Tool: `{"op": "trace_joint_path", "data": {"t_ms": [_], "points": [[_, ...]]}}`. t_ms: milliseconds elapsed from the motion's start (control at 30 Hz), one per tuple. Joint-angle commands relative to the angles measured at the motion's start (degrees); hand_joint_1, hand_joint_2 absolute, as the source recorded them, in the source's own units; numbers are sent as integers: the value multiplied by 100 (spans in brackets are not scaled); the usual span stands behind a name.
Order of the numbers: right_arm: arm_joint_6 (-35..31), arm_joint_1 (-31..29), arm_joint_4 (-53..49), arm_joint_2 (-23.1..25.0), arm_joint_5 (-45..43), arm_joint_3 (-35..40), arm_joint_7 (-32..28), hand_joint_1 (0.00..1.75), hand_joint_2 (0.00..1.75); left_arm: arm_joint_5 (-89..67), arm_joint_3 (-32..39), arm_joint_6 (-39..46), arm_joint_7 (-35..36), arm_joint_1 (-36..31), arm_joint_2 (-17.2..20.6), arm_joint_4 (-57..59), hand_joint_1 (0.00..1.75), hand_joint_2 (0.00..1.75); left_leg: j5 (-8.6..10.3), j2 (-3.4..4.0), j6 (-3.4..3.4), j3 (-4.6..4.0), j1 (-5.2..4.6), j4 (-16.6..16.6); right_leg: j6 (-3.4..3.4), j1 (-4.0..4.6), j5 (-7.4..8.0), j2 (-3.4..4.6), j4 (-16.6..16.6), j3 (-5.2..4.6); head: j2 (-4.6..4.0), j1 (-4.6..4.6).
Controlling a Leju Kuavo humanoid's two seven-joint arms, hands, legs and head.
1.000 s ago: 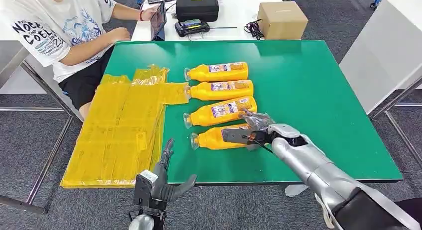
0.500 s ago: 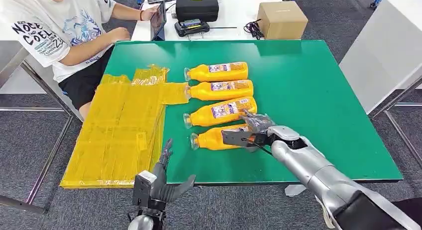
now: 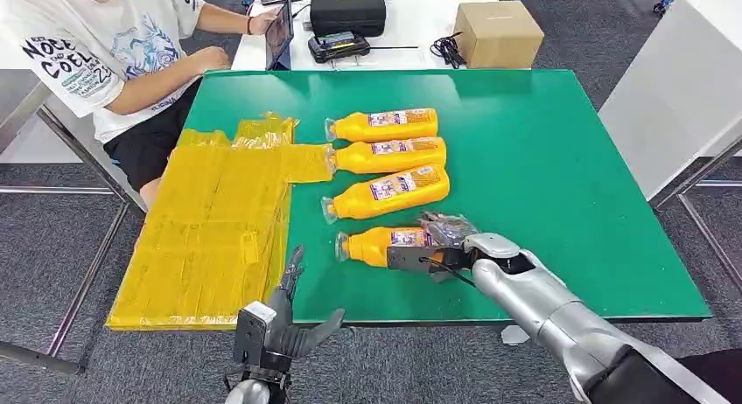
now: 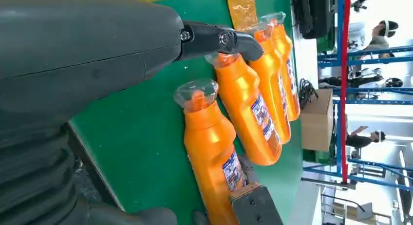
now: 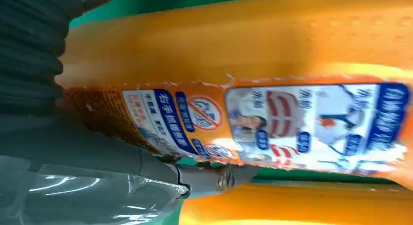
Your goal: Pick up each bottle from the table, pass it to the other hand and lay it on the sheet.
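Right hand [image 3: 442,247] wraps the base end of the nearest orange bottle [image 3: 378,245], lower centre of head frame, bottle lying on the green table [image 3: 560,159]. Three more orange bottles [image 3: 385,194] lie in a row above it. Left hand [image 3: 284,321] at bottom edge, fingers spread, holding nothing. Yellow sheet [image 3: 210,229] sits left of frame.

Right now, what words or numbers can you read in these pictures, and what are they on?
"NOCE" and "COEL", cut off by folds: on the person's white T-shirt.
Blue and white labels on the four orange bottles: too small to read from the head view.
Label of the nearest bottle, which the right hand grips: Chinese characters and a red no-entry sign, too blurred to read.
Cardboard box: no print visible.
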Motion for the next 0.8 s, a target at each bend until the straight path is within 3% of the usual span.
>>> {"op": "trace_joint_path", "data": {"t_ms": [33,633,700,733,800], "points": [[28,-47,7,-28,29,216,23,0,175,3,69,-29,24,-75,84,81,0,175,-3,0,-6,5,3,-3,-8,3,-2,0,-4,6,0,0],[215,-97,375,45,25,199,-34,2,175,-6,63,-69,45,-114,80,130,0,175,-6,0,-8,-5,7,-1,-10,8,-3,-1,-6,-1,0,0],[268,-120,419,54,-22,200,-63,150,175,-4,58,-71,47,-128,78,160,0,175,-5,-1,-8,-5,7,-2,-11,8,-2,-1,-8,1,0,0],[268,-128,422,45,-21,197,-63,175,175,-4,56,-71,47,-125,76,162,0,175,-5,0,-7,-7,6,-1,-9,6,-1,0,-7,-2,0,0],[274,-138,421,31,-34,199,-91,175,175,0,52,-70,45,-132,74,185,0,175,-5,-1,-8,-6,6,-1,-11,7,-2,-1,-6,-1,0,0]]}}
